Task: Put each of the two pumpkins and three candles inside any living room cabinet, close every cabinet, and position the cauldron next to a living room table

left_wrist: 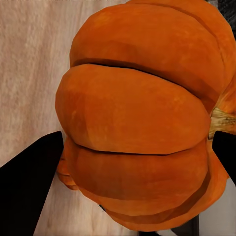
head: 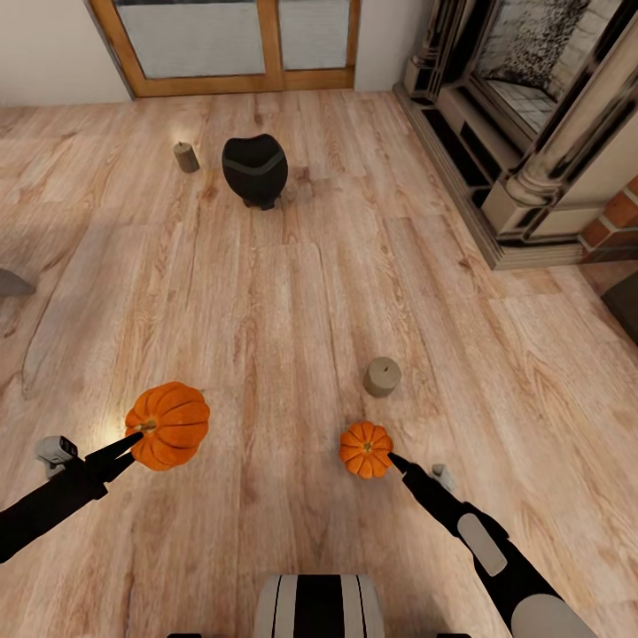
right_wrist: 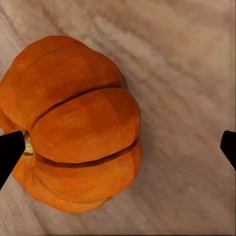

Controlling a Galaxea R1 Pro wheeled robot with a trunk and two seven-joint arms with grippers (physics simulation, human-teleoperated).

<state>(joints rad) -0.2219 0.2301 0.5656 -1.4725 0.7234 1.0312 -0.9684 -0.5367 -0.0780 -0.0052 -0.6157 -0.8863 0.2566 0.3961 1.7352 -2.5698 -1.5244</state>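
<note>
A large-looking orange pumpkin (head: 168, 425) hangs above the floor with my left gripper (head: 136, 438) shut on it; in the left wrist view this pumpkin (left_wrist: 137, 113) sits between both black fingers (left_wrist: 29, 189). A second pumpkin (head: 366, 449) rests on the plank floor, and my right gripper (head: 393, 459) is open right beside it. In the right wrist view that pumpkin (right_wrist: 73, 123) lies against one fingertip (right_wrist: 10, 152), off centre in my right gripper (right_wrist: 119, 150). One candle (head: 382, 377) stands just beyond it. Another candle (head: 186, 157) stands beside the black cauldron (head: 254, 170) farther off.
The fireplace surround (head: 523, 133) runs along the right, and the wood-framed glass doors (head: 235, 44) are at the far wall. A grey edge (head: 11, 283) pokes in at the left, and a dark object (head: 625, 306) at the right edge. Open plank floor lies between.
</note>
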